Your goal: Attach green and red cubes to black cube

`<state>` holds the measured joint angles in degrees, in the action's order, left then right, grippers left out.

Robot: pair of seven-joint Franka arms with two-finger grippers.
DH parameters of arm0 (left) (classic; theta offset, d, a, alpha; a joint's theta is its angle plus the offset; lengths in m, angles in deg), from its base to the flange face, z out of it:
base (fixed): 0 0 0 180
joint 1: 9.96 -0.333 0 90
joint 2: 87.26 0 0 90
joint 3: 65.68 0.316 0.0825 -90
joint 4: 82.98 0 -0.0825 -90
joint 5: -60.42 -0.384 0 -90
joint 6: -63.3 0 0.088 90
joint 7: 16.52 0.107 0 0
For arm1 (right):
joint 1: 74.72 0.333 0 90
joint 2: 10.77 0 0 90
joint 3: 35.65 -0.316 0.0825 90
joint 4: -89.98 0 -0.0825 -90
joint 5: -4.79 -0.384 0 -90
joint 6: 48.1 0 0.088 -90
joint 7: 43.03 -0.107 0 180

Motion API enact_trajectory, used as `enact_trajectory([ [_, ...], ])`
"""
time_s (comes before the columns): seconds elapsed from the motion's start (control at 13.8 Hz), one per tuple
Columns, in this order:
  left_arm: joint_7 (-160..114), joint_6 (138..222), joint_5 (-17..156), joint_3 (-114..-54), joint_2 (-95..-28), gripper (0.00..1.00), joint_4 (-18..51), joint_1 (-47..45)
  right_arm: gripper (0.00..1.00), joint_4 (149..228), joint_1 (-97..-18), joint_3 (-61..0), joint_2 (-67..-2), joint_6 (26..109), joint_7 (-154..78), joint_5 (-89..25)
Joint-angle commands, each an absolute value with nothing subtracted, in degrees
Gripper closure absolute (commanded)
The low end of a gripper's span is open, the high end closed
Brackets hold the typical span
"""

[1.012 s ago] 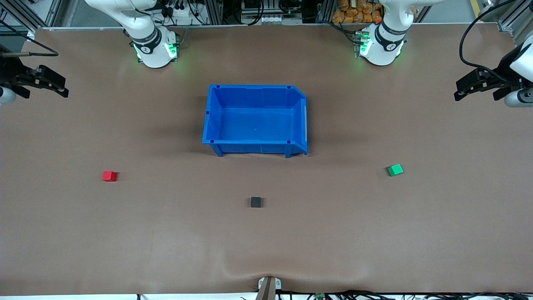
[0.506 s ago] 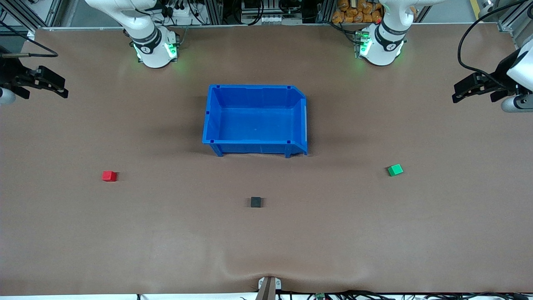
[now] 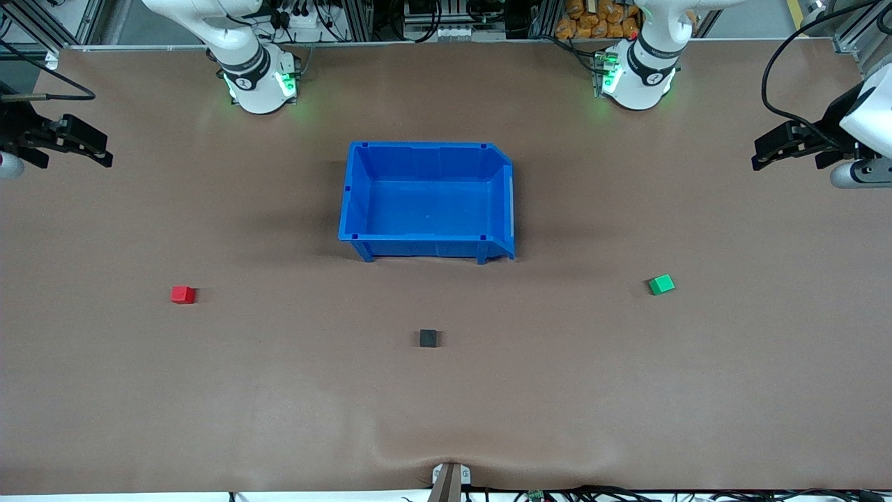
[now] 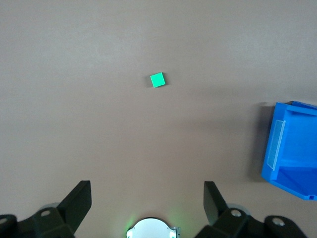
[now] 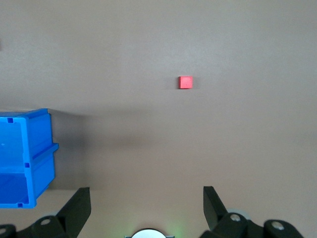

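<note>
The black cube (image 3: 428,339) sits alone on the brown counter (image 3: 279,390), nearer to the front camera than the blue bin (image 3: 426,247) and roughly midway between the two coloured cubes. The red cube (image 3: 183,295) lies toward the right arm's end of the counter, the green cube (image 3: 661,284) toward the left arm's end; both are well apart from the black one and slightly farther from the front camera than it is. None of the three touches another, so by the look of it no attaching has been done yet.

The left gripper (image 3: 765,150) hangs in the air over the counter's edge at its own end, fingers spread wide and empty; in its wrist view the green cube (image 4: 157,80) lies straight ahead of the gap between the fingers (image 4: 79,201). The right gripper (image 3: 97,150) mirrors it over its own end, fingers likewise apart and holding nothing, with the red cube (image 5: 185,82) ahead of it.

Each arm is plainly the nearer one to its own cube: left to green, right to red, and each would likely need to reach forward and down to pick up
</note>
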<state>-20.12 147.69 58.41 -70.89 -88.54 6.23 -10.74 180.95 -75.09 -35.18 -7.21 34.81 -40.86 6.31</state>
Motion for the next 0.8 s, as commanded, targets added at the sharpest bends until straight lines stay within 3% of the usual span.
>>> enact_trajectory([
  [0.0,-21.01,146.98,57.43,-71.21,-88.58,0.0,6.22,-10.93,0.0,179.37,-75.43,-35.21,-9.01,34.7,-39.96,6.38],
  [0.72,-21.01,147.06,57.43,-71.39,-88.4,0.0,6.66,-10.93,0.0,179.19,-75.43,-35.13,-11.3,34.43,-40.05,6.11],
])
